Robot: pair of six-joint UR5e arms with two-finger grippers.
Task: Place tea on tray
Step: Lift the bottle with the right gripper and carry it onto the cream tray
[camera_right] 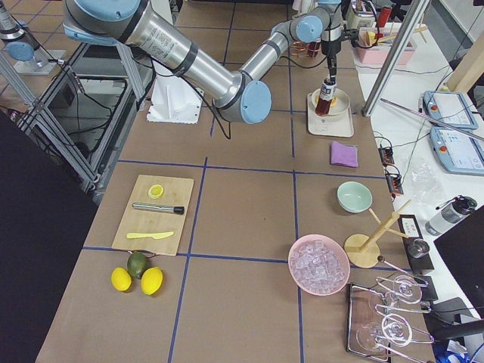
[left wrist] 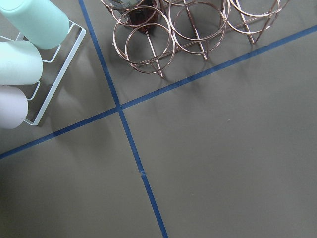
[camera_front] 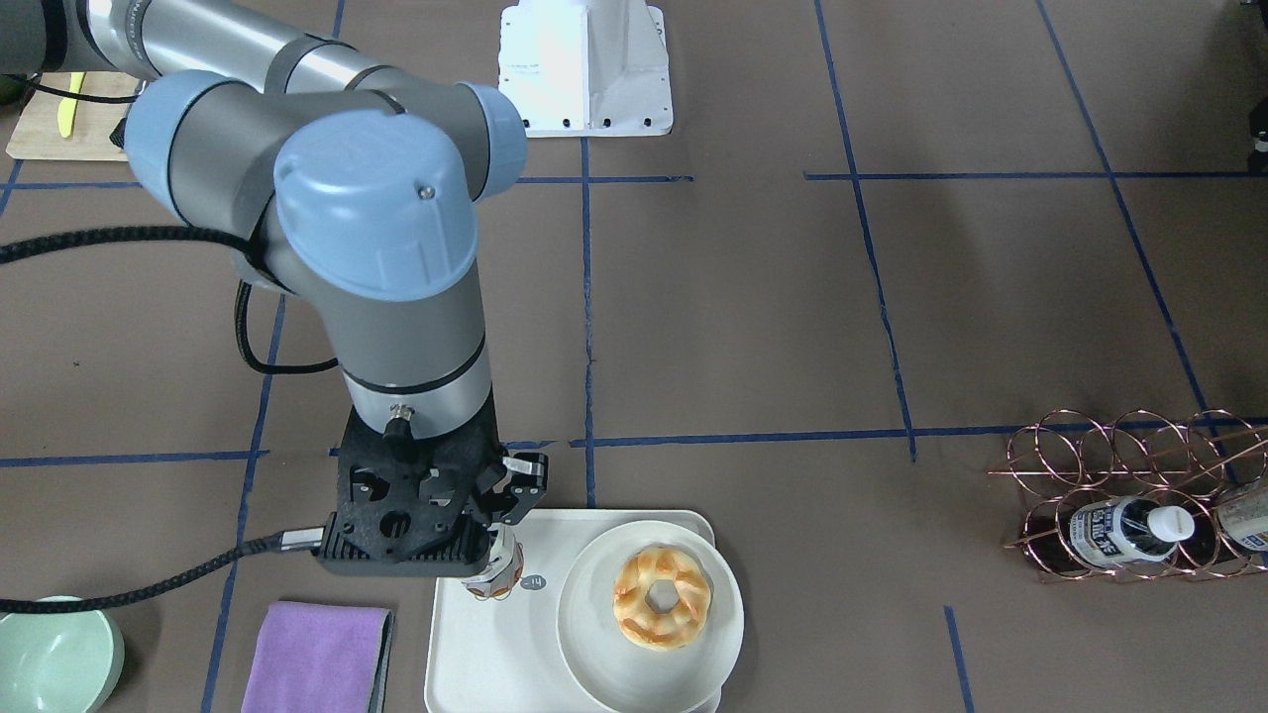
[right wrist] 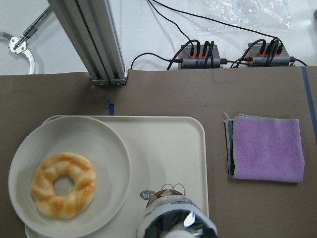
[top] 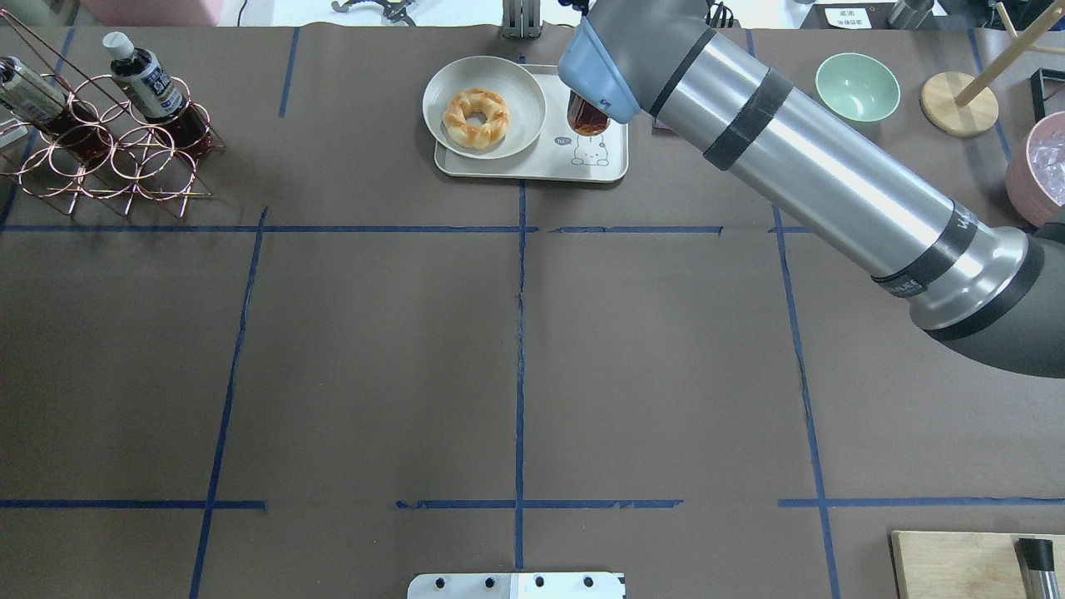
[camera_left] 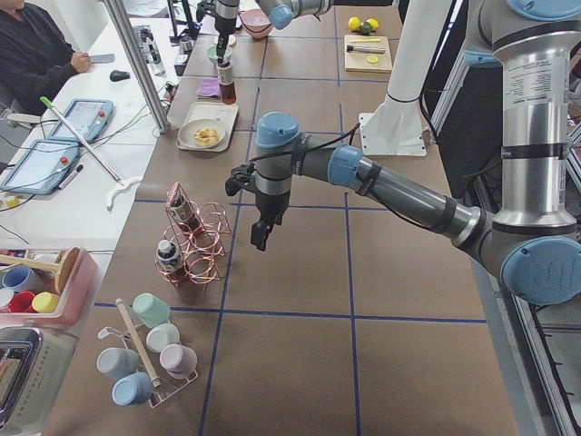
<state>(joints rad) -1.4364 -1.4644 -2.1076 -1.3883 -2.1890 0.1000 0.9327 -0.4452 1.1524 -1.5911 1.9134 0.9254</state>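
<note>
The tea bottle (camera_front: pixel 498 571) hangs upright in my right gripper (camera_front: pixel 495 550), which is shut on its upper part. It is over the bare half of the off-white tray (camera_front: pixel 475 654), beside the bear drawing (top: pixel 589 151). The right wrist view looks down on the bottle (right wrist: pixel 176 220) over the tray (right wrist: pixel 168 144). Its base is clear of the tray. It also shows in the overhead view (top: pixel 586 116) and the exterior right view (camera_right: pixel 327 94). My left gripper (camera_left: pixel 263 238) hovers near the copper rack, seen only in the exterior left view; it is open.
A round white plate (camera_front: pixel 584 634) with a doughnut (camera_front: pixel 662 597) fills the tray's other half. A purple cloth (camera_front: pixel 317 659) and a green bowl (camera_front: pixel 50 659) lie beside the tray. A copper wire rack (top: pixel 108 150) holds other alike bottles (top: pixel 143 73).
</note>
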